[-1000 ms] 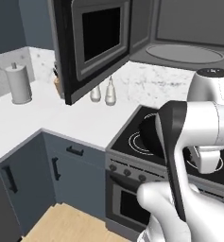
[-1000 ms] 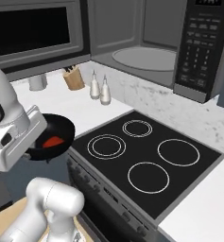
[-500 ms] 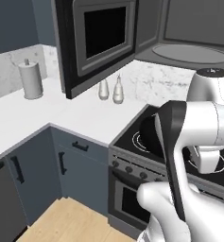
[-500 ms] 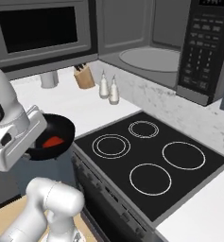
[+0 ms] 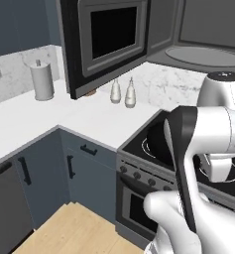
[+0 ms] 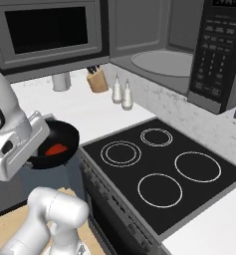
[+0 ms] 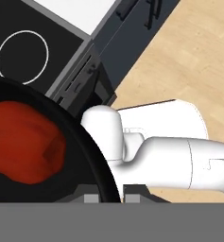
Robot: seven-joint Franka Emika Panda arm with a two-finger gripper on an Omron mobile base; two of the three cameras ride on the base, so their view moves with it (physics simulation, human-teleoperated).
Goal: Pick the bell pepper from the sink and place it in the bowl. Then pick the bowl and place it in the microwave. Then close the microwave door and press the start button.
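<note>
My gripper (image 7: 111, 194) is shut on the rim of the black bowl (image 7: 97, 163), which hangs in the air left of the stove. In the bowl lies the red bell pepper (image 7: 23, 146). From the right base view the bowl (image 6: 64, 137) sticks out from my hand with the bell pepper (image 6: 55, 149) inside. Above the counter the microwave (image 6: 216, 50) stands open, its grey cavity (image 6: 162, 62) with a turntable bare. The microwave door (image 6: 45, 32) is swung wide to the left, as the left base view also shows the door (image 5: 109, 39). The sink is out of view.
A black cooktop (image 6: 162, 172) with several burner rings lies below the microwave, with an oven front under it. Two shakers (image 6: 122, 93), a knife block (image 6: 97, 79) and a paper towel roll (image 5: 42, 82) stand on the white counter (image 5: 89, 116). Slate-blue cabinets (image 5: 84, 168) and wood floor lie below.
The whole picture has shifted as the base drove: the microwave and stove have slid slightly to the right. The arm, the bowl and the pepper keep their place in the views.
</note>
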